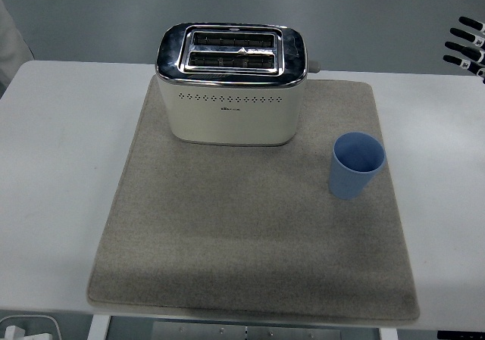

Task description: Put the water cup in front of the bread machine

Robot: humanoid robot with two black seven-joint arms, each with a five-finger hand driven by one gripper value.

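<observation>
A light blue water cup (355, 164) stands upright and empty on the right side of the grey mat (227, 241). The cream and chrome bread machine (232, 85) sits at the back of the mat, its two slots facing up. The cup is to the right of and slightly nearer than the machine's front face. My right hand (470, 46) shows only as spread black fingertips at the top right edge, high above the table and far from the cup, holding nothing. My left hand is out of view.
The mat covers most of the white table (53, 173). A bit of white cloth (14, 48) shows at the far left edge. A white object (26, 329) sits below the table's near left corner.
</observation>
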